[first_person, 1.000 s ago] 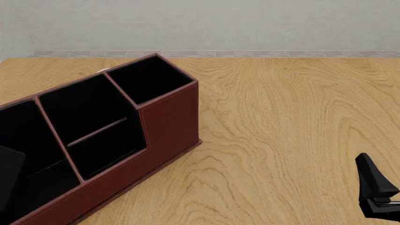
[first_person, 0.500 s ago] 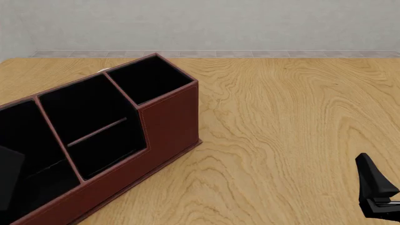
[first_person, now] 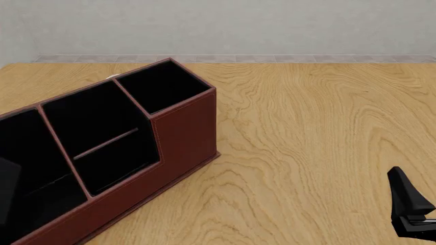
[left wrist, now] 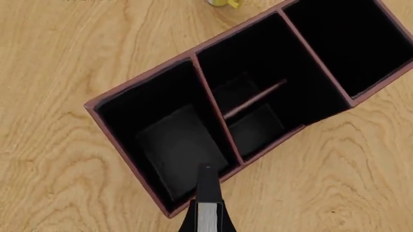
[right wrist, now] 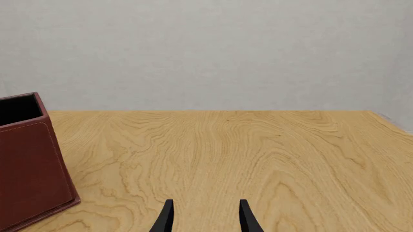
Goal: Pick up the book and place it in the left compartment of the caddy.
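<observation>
Left end effector (left wrist: 208,212) clamped on small thin black book (left wrist: 208,216) above wide left compartment (left wrist: 169,145) of red-brown leather-look caddy (first_person: 180,135); release off-centre risked snagging divider. Right end effector (right wrist: 205,215) parted, empty.

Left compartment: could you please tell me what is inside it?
The left compartment shows only black inside. The book, edge-on in the left tool, covers its near corner, so whether the book's tip is already inside cannot be seen.
</observation>
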`<state>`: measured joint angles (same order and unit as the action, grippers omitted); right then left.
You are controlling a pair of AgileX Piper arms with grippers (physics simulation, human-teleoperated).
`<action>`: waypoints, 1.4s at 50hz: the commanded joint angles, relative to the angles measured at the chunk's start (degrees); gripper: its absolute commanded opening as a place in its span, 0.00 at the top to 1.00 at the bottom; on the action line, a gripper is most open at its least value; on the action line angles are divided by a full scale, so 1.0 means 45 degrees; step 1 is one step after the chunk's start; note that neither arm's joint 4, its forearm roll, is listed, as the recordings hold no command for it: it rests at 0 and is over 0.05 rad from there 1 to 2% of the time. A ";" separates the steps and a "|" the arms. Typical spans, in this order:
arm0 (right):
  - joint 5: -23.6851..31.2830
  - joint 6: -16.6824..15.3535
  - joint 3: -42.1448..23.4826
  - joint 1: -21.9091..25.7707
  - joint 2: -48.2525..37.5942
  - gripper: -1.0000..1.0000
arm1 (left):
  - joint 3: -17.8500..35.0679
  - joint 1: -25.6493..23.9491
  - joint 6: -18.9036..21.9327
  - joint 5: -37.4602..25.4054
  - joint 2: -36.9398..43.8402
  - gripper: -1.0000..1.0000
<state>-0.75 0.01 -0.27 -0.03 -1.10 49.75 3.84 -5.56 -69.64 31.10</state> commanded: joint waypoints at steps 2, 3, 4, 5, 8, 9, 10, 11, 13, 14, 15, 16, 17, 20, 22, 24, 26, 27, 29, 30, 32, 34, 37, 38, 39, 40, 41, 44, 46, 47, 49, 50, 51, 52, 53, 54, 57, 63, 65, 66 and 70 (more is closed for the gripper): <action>-0.0010 0.0004 0.0039 0.0003 0.0027 0.00 | 0.0289 0.0403 0.0109 0.0246 0.0419 1.00; -0.0010 0.0003 0.0039 0.0002 0.0028 0.00 | 0.0181 0.0422 0.0083 0.0336 0.0463 1.00; -0.0006 0.0000 0.0039 0.0004 0.0039 0.00 | 0.0141 0.0449 0.0052 0.0447 0.0518 1.00; -0.0009 0.0000 0.0039 0.0004 0.0031 0.00 | 0.0115 0.0501 0.0091 0.0542 0.0578 1.00; -0.0007 0.0001 0.0039 0.0004 0.0037 0.00 | -0.0068 0.0716 0.0029 0.1065 0.0920 1.00; -0.0008 0.0004 0.0039 0.0002 0.0032 0.00 | -0.0094 0.0746 0.0023 0.1138 0.0964 1.00; -0.0007 0.0003 0.0039 0.0004 0.0036 0.00 | -0.0133 0.0841 0.0048 0.1264 0.1054 1.00; -0.0009 0.0000 0.0039 0.0003 0.0029 0.00 | -0.0217 0.0915 0.0080 0.1371 0.1119 1.00; -0.0008 0.0002 0.0039 0.0002 0.0033 0.00 | -0.0355 0.0961 0.0017 0.1547 0.1182 1.00; -0.0010 0.0002 0.0039 0.0006 0.0028 0.00 | -0.0423 0.0989 0.0053 0.1641 0.1206 1.00; -0.0007 0.0001 0.0039 0.0004 0.0037 0.00 | -0.0530 0.0998 0.0052 0.1715 0.1230 1.00; -0.0007 0.0004 0.0039 0.0007 0.0034 0.00 | -0.0578 0.0985 0.0009 0.1789 0.1258 1.00; -0.0007 0.0003 0.0039 0.0001 0.0034 0.00 | -0.0648 0.1016 0.0013 0.1946 0.1342 1.00; -0.0007 0.0003 0.0039 0.0001 0.0034 0.00 | -0.0752 0.1132 0.0059 0.2163 0.1492 1.00; -0.0005 -0.0002 0.0039 0.0003 0.0041 0.00 | -0.0845 0.1194 0.0033 0.2334 0.1595 1.00; -0.0009 0.0002 0.0039 0.0005 0.0030 0.00 | -0.1050 0.1258 -0.0034 0.2623 0.1756 1.00; -0.0006 0.0004 0.0039 0.0004 0.0037 0.00 | -0.1237 0.1367 0.0069 0.2843 0.1821 1.00; -0.0007 0.0004 0.0039 0.0004 0.0034 0.00 | -0.1317 0.1382 0.0070 0.2922 0.1840 1.00; -0.0008 0.0000 0.0039 0.0005 0.0034 0.00 | -0.1409 0.1333 -0.0025 0.3050 0.1934 1.00; -0.0007 0.0003 0.0039 0.0001 0.0034 0.00 | -0.1421 0.1369 -0.0006 0.3117 0.1989 1.00; -0.0008 0.0004 0.0039 0.0004 0.0032 0.00 | -0.1499 0.1442 0.0000 0.3269 0.2079 1.00; -0.0008 0.0004 0.0039 0.0004 0.0034 0.00 | -0.1509 0.1457 0.0004 0.3310 0.2129 1.00; -0.0008 -0.0001 0.0039 0.0003 0.0032 0.00 | -0.1596 0.1589 0.0094 0.3531 0.2312 1.00; -0.0008 0.0002 0.0039 0.0005 0.0034 0.00 | -0.1651 0.1591 0.0091 0.3575 0.2329 1.00; -0.0009 0.0002 0.0039 0.0007 0.0031 0.00 | -0.1690 0.1553 0.0010 0.3645 0.2352 1.00; -0.0007 0.0003 0.0039 0.0004 0.0036 0.00 | -0.1724 0.1586 0.0047 0.3706 0.2397 1.00; -0.0008 0.0001 0.0039 0.0005 0.0032 0.00 | -0.1753 0.1623 0.0074 0.3780 0.2440 1.00; -0.0009 0.0005 0.0039 0.0002 0.0030 0.00 | -0.1926 0.1640 0.0082 0.3931 0.2481 1.00; -0.0008 0.0003 0.0039 0.0006 0.0032 0.00 | -0.1972 0.1654 0.0046 0.3995 0.2524 1.00; -0.0008 0.0000 0.0039 0.0004 0.0034 0.00 | -0.1981 0.1662 0.0059 0.4024 0.2540 1.00; -0.0008 0.0001 0.0039 0.0003 0.0031 0.00 | -0.2021 0.1743 0.0109 0.4111 0.2605 1.00; -0.0008 0.0002 0.0039 0.0007 0.0035 0.00 | -0.2060 0.1777 0.0146 0.4142 0.2619 1.00; -0.0007 0.0002 0.0039 0.0006 0.0035 0.00 | -0.2080 0.1756 0.0115 0.4156 0.2617 1.00; -0.0008 0.0002 0.0039 0.0004 0.0033 0.00 | -0.2079 0.1756 0.0116 0.4183 0.2623 1.00; -0.0008 0.0004 0.0039 0.0001 0.0032 0.00 | -0.2078 0.1759 0.0107 0.4176 0.2645 1.00; -0.0008 0.0004 0.0039 0.0001 0.0032 0.00 | -0.2077 0.1759 0.0107 0.4176 0.2645 1.00; -0.0007 -0.0001 0.0039 0.0007 0.0035 0.00 | -0.2144 0.1791 0.0123 0.4265 0.2673 1.00; -0.0008 0.0004 0.0039 0.0003 0.0033 0.00 | -0.2303 0.1903 0.0156 0.4513 0.2857 1.00; -0.0007 0.0003 0.0039 0.0002 0.0035 0.00 | -0.2349 0.1918 0.0115 0.4587 0.2925 1.00; -0.0008 0.0002 0.0039 0.0004 0.0033 0.00 | -0.2385 0.1948 0.0152 0.4641 0.2967 1.00; -0.0007 0.0005 0.0039 0.0003 0.0035 0.00 | -0.2502 0.2010 0.0150 0.4949 0.3171 1.00</action>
<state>-0.75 0.01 -0.27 -0.03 -1.10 39.28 12.21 -5.91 -49.32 44.42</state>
